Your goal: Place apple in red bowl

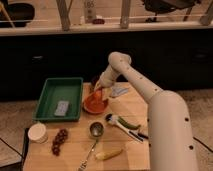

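The red bowl (95, 104) sits on the wooden table, right of the green tray. My gripper (98, 93) points down over the bowl's far rim, at the end of the white arm that reaches in from the right. A small orange-red shape, which looks like the apple (98, 94), shows at the gripper's tip, just above the inside of the bowl. I cannot tell whether it is held or rests in the bowl.
A green tray (52, 95) holds a grey item (62, 107). A dark brown bowl (94, 80) stands behind the gripper. Also on the table are a pale packet (119, 91), a white cup (37, 132), grapes (59, 141), a metal cup (96, 129), a white-and-black tool (126, 125) and a yellow item (109, 154).
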### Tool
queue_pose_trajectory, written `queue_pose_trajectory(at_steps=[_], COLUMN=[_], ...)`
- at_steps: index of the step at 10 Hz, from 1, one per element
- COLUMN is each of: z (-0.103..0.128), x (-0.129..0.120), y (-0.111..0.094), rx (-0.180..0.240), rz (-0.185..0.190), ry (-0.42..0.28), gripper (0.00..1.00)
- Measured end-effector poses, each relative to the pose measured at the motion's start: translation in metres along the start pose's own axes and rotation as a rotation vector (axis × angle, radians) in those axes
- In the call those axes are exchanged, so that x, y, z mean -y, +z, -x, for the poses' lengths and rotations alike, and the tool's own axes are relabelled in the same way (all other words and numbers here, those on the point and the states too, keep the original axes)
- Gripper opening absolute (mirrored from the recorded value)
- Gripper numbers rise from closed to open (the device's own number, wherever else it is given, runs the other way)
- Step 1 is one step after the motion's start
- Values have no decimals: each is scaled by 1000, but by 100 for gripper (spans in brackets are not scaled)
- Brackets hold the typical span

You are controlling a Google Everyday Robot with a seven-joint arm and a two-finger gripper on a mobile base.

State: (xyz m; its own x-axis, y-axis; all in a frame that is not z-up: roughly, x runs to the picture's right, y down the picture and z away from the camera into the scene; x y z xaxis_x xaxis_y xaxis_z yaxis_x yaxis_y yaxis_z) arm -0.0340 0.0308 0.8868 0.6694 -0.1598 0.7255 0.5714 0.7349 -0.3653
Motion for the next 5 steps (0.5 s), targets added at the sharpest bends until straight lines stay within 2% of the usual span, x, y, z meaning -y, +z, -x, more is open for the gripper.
queue_pose_trajectory(at_steps=[5], z=[5], x=[-5], y=[9], rx=[-3], rz=[29], ry=[-15], gripper=[0])
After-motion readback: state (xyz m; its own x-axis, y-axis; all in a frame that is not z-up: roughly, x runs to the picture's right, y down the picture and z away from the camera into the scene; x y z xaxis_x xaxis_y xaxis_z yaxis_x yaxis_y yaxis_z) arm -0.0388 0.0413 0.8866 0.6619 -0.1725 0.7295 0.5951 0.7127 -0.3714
